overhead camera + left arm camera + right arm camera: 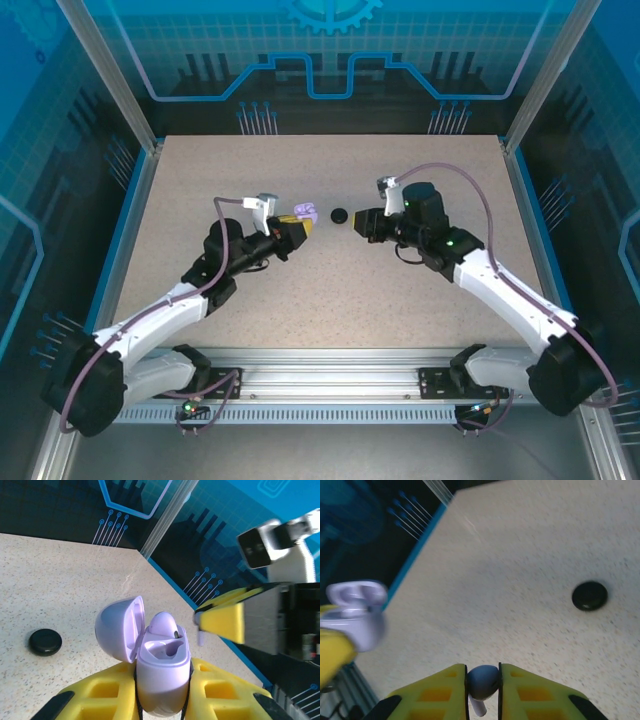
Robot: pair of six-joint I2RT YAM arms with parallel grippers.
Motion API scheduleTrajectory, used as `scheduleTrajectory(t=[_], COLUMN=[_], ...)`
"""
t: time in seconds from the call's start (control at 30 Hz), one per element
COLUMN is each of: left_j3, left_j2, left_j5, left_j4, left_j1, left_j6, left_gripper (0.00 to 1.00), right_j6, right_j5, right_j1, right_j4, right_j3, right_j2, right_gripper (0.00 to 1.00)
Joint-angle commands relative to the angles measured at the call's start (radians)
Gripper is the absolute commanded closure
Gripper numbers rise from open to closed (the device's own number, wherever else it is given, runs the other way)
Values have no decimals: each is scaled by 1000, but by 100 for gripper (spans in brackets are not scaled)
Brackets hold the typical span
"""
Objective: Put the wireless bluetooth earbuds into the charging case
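Two pincers, both squeezing: left pincer (298, 228) pinching the open purple case (162, 680), one earbud (163, 625) already tucked in just above its fingers; right pincer (483, 667) pinching the second earbud (481, 682) between its tips. Might miss the empty hole if tilted, then drop onto the surface (520, 580) below. Round black case (589, 596) ahead, well apart.

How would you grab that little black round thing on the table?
Take the black case by its rim, on two opposite sides, coming straight down from above. It lies flat on the table and is round, so any pair of sides works.
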Motion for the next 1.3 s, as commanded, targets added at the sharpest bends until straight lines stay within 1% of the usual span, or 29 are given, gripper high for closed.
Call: scheduleTrajectory(t=[0.0, 0.27, 0.57, 0.93, 1.27], left_j3=[-6, 11, 53, 119, 139], left_j2=[28, 81, 141, 169, 148], left_j5=[45, 134, 230, 241, 229], left_j4=[139, 257, 358, 363, 343], left_j1=[5, -18, -70, -137, -143], left_j6=[-27, -27, -16, -11, -20], left_gripper=[100, 100, 100, 100, 100], right_j6=[29, 20, -1, -23, -63], right_j5=[-55, -133, -212, -227, -223], right_j1=[-12, -9, 1, 50, 80], right_j4=[73, 135, 201, 264, 251], right_j3=[-8, 16, 47, 60, 61], right_j2=[-65, -142, -156, -155, -160], right_gripper=[80, 80, 80, 80, 79])
